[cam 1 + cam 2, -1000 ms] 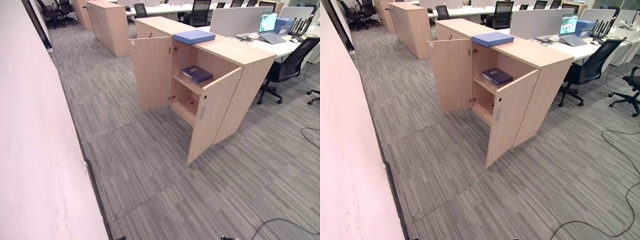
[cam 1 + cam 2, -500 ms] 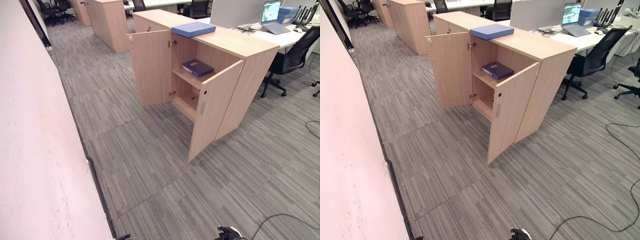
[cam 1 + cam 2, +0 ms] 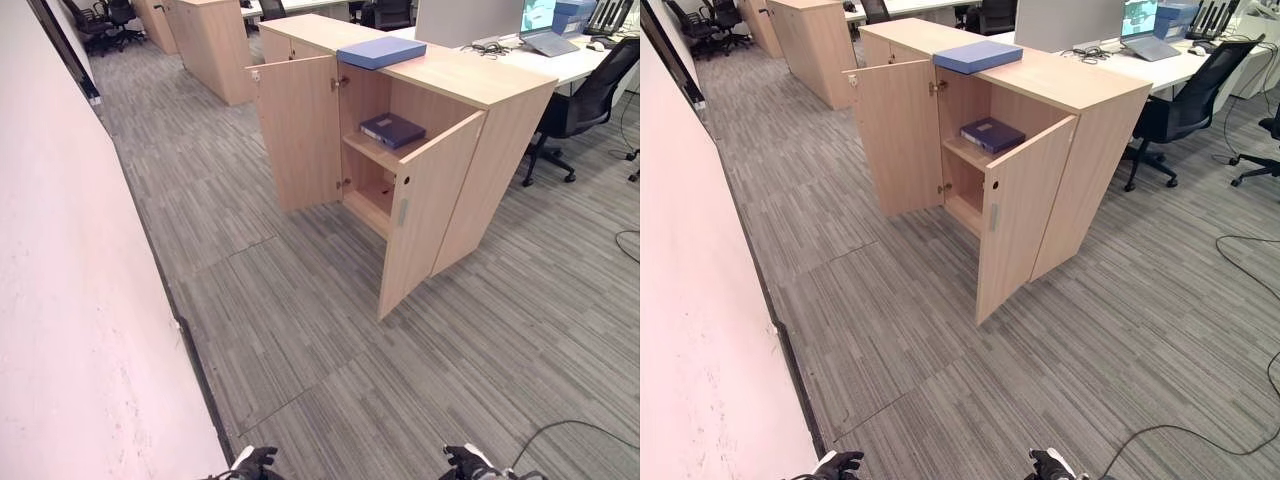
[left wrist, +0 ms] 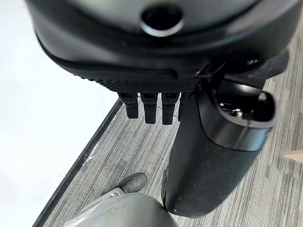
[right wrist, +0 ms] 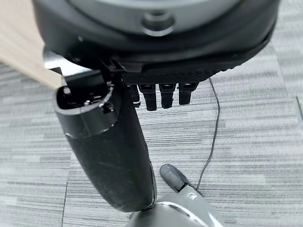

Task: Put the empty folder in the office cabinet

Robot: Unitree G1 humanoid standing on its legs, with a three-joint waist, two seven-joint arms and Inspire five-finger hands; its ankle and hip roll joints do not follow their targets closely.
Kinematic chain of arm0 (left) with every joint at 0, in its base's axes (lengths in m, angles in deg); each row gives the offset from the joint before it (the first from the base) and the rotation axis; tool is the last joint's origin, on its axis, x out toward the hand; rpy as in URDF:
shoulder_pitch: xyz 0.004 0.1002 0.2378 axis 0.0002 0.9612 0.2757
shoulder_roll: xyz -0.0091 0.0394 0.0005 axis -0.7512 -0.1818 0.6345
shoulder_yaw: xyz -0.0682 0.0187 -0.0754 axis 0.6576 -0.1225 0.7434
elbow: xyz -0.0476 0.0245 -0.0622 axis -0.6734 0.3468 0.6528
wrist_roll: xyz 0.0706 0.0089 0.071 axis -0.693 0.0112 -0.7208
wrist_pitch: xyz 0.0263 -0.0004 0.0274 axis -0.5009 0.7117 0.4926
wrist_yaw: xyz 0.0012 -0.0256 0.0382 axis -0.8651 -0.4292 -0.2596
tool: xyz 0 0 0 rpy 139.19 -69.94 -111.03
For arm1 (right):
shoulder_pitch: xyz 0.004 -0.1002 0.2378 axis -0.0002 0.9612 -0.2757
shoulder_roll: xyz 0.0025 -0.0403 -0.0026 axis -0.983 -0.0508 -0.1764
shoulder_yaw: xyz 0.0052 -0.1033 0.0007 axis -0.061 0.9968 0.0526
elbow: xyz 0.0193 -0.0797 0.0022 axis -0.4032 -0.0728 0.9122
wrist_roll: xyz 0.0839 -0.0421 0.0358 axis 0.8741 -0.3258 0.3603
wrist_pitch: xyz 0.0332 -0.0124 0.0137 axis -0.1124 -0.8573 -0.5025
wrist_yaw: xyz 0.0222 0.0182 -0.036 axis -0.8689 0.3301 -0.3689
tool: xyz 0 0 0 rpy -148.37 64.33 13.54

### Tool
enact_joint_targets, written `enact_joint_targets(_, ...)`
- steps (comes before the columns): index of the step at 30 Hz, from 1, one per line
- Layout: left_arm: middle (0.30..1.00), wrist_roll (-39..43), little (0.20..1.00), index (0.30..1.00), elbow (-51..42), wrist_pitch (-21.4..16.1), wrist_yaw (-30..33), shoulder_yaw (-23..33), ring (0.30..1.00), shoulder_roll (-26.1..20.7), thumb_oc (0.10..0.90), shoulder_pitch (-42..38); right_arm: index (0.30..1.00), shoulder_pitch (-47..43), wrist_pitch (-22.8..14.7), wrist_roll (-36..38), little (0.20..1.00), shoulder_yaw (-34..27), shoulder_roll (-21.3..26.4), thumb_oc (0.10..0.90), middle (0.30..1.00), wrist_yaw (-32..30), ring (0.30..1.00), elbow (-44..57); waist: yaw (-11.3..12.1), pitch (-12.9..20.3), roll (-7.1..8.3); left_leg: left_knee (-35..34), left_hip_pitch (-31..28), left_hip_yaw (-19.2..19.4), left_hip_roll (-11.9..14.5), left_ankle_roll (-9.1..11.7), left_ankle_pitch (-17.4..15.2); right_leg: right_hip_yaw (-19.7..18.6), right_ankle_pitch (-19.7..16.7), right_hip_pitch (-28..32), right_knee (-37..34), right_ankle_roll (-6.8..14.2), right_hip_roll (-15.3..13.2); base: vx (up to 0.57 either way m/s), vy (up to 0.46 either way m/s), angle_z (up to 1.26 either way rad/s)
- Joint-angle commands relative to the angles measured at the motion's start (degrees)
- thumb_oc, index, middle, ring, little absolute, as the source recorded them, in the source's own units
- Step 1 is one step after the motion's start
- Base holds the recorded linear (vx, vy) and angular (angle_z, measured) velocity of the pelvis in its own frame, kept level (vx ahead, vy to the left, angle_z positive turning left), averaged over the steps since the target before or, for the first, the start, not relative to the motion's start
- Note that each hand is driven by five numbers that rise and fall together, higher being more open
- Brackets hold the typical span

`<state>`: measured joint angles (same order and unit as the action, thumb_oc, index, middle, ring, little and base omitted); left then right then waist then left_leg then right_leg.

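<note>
Approach phase: cabinet (image 3: pixel 470 90) at 1 o'clock, doors open; light-blue folder (image 3: pixel 381 52) on top. Left hand (image 4: pixel 156 101) and right hand (image 5: pixel 161 94), fingers straight (empty), should close squarely before reaching.

Hidden and cut-off parts of the scene

Both hands are cut by the bottom edge of the eye views: the left hand (image 3: pixel 252 464) and the right hand (image 3: pixel 468 465) show just their upper parts there. The open right door (image 3: pixel 428 218) of the cabinet (image 3: pixel 490 140) covers part of the lower compartment behind it. The dark folder (image 3: pixel 392 129) on the shelf is too small to tell whether it holds anything; the same goes for the blue folder (image 3: pixel 381 52) on top. The laptop (image 3: pixel 1148 32) on the desk is probably open, its top cropped by the edge.
</note>
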<state>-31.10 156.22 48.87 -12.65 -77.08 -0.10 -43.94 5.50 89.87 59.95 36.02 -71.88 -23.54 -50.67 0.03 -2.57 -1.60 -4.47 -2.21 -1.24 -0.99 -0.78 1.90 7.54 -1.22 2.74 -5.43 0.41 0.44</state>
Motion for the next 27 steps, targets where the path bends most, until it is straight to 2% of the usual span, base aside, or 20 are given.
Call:
enact_joint_targets(1,0.9,-2.65,0.9,0.9,6.62,1.23,0.88,-0.09,0.9,0.73,0.8,0.98,0.9,-0.94,0.21,0.4,0.9,2.34,1.01,0.8,0.9,0.54,0.9,-2.55,-0.81,0.52,2.6,-0.53,-0.47,-3.37,-2.13,1.09,-3.99,1.48,1.22,1.53,0.43,5.7,-0.66,0.0,0.0,0.0)
enact_joint_targets(7,0.9,-7.04,0.9,0.9,8.53,2.49,-1.63,-1.62,0.9,0.3,0.8,-0.05,0.9,0.05,-0.18,3.0,0.9,2.86,-0.56,0.8,0.9,3.71,0.9,-2.93,-0.74,1.41,3.76,-0.53,-1.0,-3.08,-1.92,1.12,-4.43,1.11,1.59,1.93,0.43,5.73,-0.47,0.03,-0.035,-0.02)
enact_joint_targets(15,0.9,-7.33,0.9,0.9,10.36,3.76,-1.45,1.26,0.9,-1.18,0.8,-0.26,0.9,1.33,-0.12,5.34,0.9,1.76,-2.5,0.8,0.9,4.41,0.9,-3.8,-0.52,2.59,5.27,-0.53,-1.75,-2.61,-1.7,1.14,-5.17,0.75,1.92,2.65,0.43,5.9,-0.32,0.03,-0.035,-0.05)
enact_joint_targets(27,0.9,-6.92,0.9,0.9,10.53,4.0,-2.06,1.23,0.9,-1.94,0.8,-0.59,0.9,1.55,1.57,4.2,0.9,0.62,-2.32,0.8,0.9,4.65,0.9,-6.79,-0.5,2.54,5.42,-0.53,-1.84,-3.17,-1.81,1.27,-5.34,1.37,2.04,2.72,0.43,5.79,-0.18,0.0,0.0,0.0)
